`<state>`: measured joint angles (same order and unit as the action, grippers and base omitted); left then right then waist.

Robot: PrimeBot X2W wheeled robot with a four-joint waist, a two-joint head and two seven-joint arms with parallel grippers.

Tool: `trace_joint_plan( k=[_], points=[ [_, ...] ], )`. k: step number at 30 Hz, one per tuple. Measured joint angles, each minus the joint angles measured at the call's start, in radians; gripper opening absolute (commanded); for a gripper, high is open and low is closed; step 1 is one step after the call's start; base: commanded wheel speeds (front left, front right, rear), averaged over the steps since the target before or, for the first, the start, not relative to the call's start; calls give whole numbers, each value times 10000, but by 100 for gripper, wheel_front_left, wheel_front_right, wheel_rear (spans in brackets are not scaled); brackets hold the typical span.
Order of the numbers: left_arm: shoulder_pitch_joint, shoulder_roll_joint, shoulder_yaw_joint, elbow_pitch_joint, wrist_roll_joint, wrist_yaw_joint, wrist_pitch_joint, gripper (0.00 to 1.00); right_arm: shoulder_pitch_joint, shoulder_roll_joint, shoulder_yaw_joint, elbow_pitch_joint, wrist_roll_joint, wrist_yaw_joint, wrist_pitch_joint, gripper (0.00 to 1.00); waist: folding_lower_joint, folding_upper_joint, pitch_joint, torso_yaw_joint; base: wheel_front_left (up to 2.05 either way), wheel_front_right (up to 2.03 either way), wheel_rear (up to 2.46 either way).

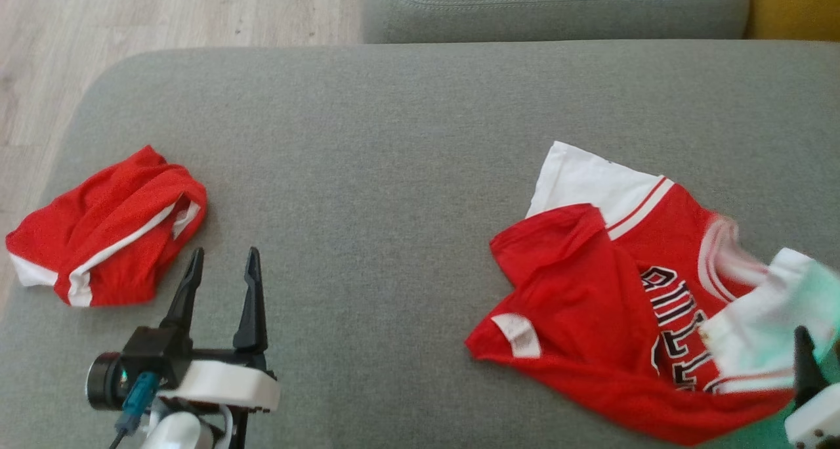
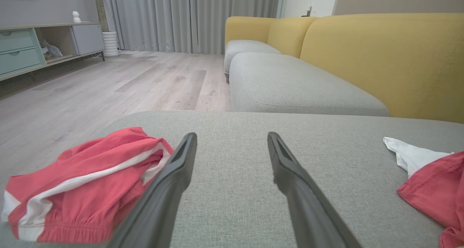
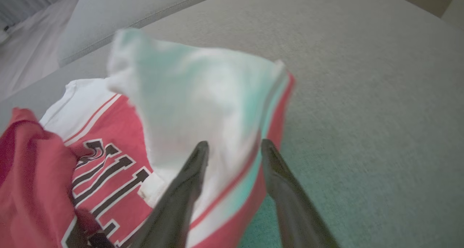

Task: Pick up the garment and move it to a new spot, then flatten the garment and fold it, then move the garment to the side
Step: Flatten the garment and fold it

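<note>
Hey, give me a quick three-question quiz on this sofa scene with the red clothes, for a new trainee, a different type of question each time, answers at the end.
1. True or false: the red shorts lie on the robot's right side of the grey cushion.
2. The left gripper has its fingers: A) open, holding nothing; B) shut on the shorts; C) shut on a sleeve.
3. Fill in: the red jersey has sleeves coloured ____.
Key: 1 false; 2 A; 3 white.

A home living room: yellow sofa (image 2: 380,59), grey curtains (image 2: 188,19) (drawn), low sideboard (image 2: 36,46), wood floor (image 2: 108,85).
</note>
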<state>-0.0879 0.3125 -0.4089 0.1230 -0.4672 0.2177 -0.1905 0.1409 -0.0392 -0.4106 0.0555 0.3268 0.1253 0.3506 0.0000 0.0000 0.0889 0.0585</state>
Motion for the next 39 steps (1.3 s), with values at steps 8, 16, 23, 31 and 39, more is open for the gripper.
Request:
trace_joint_plan(
  k=[8,16,23,31,39],
  points=[
    [133,105,82,-132,0,150,46,100,-163,33,510,-105,-468,0,-1760,100,0,0,-45,-73,0,0,0],
    [241,232,88,-265,2,301,234,100,-412,25,2934,-2121,-1446,0,-2554,100,0,0,-247,-44,0,0,0],
    [566,320,59,-303,2,433,439,100,417,23,3421,-2531,-1198,0,-2550,100,0,0,-420,-2,0,0,0],
    [562,345,-27,-326,2,439,487,100,440,21,3432,-2537,-1068,0,-2550,100,0,0,-440,11,0,0,0],
    [548,435,-194,-330,4,389,617,100,440,21,3436,-2537,-980,0,-2537,100,0,0,-464,29,0,0,0]
  ],
)
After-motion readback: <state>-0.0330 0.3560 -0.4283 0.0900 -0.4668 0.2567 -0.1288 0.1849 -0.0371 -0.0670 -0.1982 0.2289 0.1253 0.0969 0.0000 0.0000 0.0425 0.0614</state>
